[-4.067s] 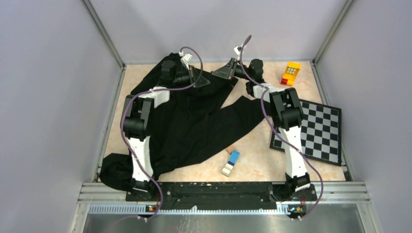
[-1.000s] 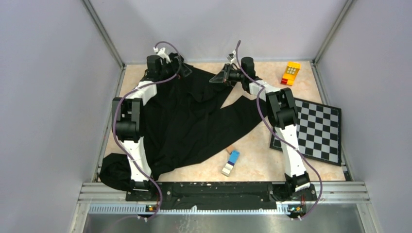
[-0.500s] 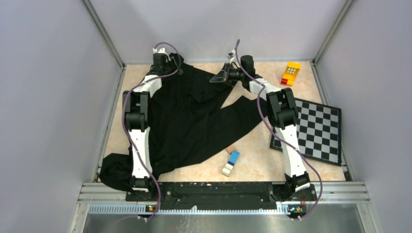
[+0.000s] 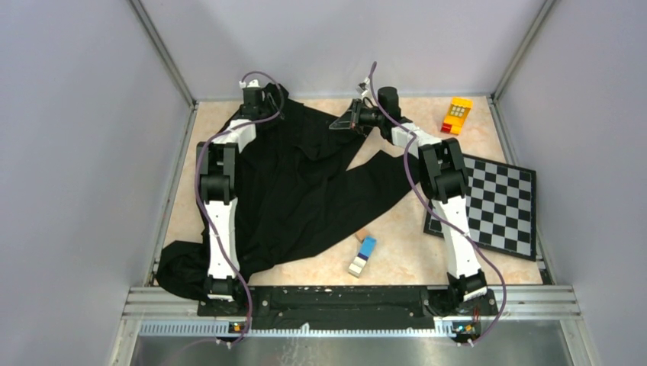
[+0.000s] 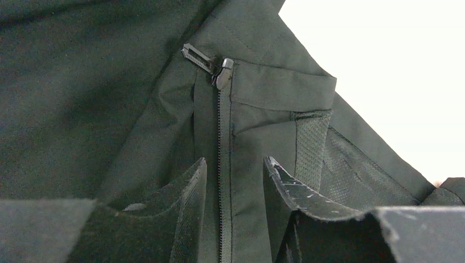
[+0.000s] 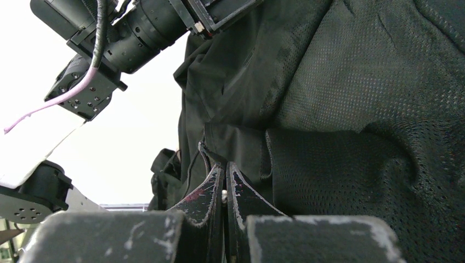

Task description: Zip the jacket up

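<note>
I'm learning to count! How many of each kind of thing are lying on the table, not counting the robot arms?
Jacket: 1
Chequered board: 1
Small toys: 2 (yellow toy, blue-and-white toy)
Total: 4

rumpled black jacket, far-left tabletop

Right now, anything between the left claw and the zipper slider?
Nothing visible. The left claw is open, straddling the zipper line on the jacket. The slider sits further up that line, with only flat fabric between.
</note>
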Robot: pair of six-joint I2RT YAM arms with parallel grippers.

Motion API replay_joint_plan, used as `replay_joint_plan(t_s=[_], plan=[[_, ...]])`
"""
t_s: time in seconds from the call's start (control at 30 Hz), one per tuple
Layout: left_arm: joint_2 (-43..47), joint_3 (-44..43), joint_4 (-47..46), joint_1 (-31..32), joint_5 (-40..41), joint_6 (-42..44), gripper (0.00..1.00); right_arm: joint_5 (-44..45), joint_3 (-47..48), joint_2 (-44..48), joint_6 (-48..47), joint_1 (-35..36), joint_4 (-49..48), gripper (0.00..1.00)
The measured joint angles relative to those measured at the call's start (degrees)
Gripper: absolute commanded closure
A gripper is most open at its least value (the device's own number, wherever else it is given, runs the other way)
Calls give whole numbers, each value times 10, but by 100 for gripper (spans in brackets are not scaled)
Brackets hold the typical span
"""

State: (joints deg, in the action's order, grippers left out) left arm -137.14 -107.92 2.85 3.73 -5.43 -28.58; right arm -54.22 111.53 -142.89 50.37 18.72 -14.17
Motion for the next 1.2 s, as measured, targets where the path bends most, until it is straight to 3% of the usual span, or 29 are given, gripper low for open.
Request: replay_joint_plan(t_s=[0.23, 0.57, 0.8, 1.0, 1.07, 1.17, 1.2], plan=[[-28, -27, -4, -5, -17, -16, 57, 0, 0, 1, 0, 0, -4, 100], [-43, -48, -33, -10, -58, -18, 100, 1, 0, 3, -3, -4, -8, 100], [-32, -48, -32, 13, -45, 53, 100, 9, -27, 17, -2, -23, -14, 100], [21, -38, -28, 86, -3, 118, 100, 23, -89, 50, -1, -53, -31, 100], [38, -35, -28, 118, 2, 130, 87, 30, -119, 68, -2, -61, -35, 100], [53, -31, -28, 158, -25, 135, 56, 38, -168, 99, -3, -73, -44, 100], [55, -30, -28, 167, -40, 134, 50, 39, -177, 105, -3, -75, -47, 100]])
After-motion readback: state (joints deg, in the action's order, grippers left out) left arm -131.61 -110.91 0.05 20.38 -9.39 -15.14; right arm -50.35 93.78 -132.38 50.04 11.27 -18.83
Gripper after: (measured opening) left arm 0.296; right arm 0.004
